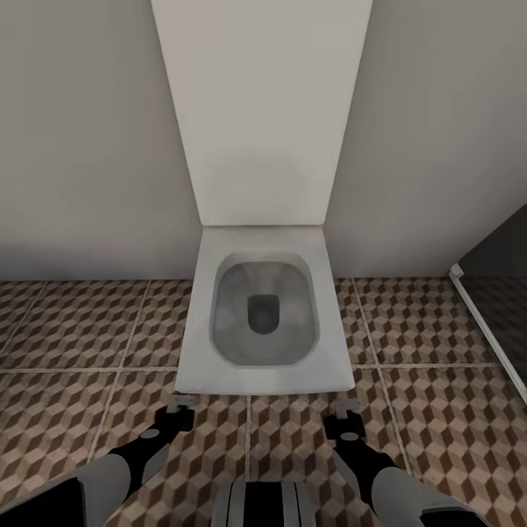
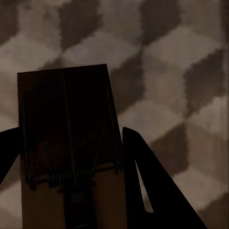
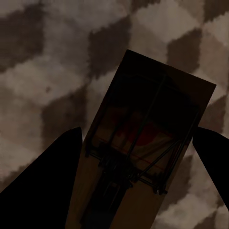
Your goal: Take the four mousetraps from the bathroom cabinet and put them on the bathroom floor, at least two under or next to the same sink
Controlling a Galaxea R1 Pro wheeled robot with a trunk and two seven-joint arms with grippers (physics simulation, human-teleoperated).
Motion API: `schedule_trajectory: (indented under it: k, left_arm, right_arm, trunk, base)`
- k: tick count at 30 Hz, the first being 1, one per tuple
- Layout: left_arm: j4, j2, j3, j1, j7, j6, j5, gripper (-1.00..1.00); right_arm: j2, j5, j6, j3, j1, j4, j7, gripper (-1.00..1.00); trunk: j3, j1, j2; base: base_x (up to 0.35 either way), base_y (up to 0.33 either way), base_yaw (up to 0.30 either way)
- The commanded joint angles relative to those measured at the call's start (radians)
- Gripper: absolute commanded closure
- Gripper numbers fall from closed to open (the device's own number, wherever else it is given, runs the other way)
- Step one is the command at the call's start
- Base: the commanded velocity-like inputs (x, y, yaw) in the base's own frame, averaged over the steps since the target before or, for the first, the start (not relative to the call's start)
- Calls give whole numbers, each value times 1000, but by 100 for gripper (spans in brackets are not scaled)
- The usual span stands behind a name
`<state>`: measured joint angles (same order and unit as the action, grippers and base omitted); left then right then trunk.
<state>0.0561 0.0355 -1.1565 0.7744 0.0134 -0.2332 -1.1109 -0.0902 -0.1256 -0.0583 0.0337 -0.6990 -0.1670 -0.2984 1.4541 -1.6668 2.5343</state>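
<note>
You've got a mousetrap [image 2: 67, 143] clamped in the left gripper [image 2: 67, 157] and another [image 3: 148, 143] in the right gripper [image 3: 138, 157] (toilet [image 1: 263, 315] ahead, not the sink), so dropping here risks missing the sink requirement.

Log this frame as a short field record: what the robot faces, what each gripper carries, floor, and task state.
facing: white toilet, lid up against the wall
floor: cube-pattern tiles
left gripper: shut on a mousetrap, held between the fingers above the tiles
right gripper: shut on a second mousetrap, red mark visible
right edge: dark panel with a pale frame
task state: both traps in the grippers, not yet on the floor; robot stands at the toilet
</note>
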Motion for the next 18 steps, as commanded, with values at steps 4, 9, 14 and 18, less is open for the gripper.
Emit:
schedule_trajectory:
  k: [4,9,14,18]
  left_arm:
    - [2,-6,-9,0,7,2,-6,100]
    - [2,-14,-9,0,14,3,-6,100]
    - [1,-26,-3,0,21,-2,-14,100]
    - [3,-31,1,0,25,-4,-19,100]
  right_arm:
    - [-1,-7,9,3,-6,-3,-7,100]
    - [-2,-7,32,3,-20,-4,-7,100]
    - [-2,-5,36,3,-24,-4,-7,100]
    - [-2,-4,35,3,-25,-4,-7,100]
  trunk:
    - [1,0,0]
    - [1,0,0]
    - [1,0,0]
    - [1,0,0]
  base:
    - [0,0,0]
    - [0,0,0]
    - [0,0,0]
    - [0,0,0]
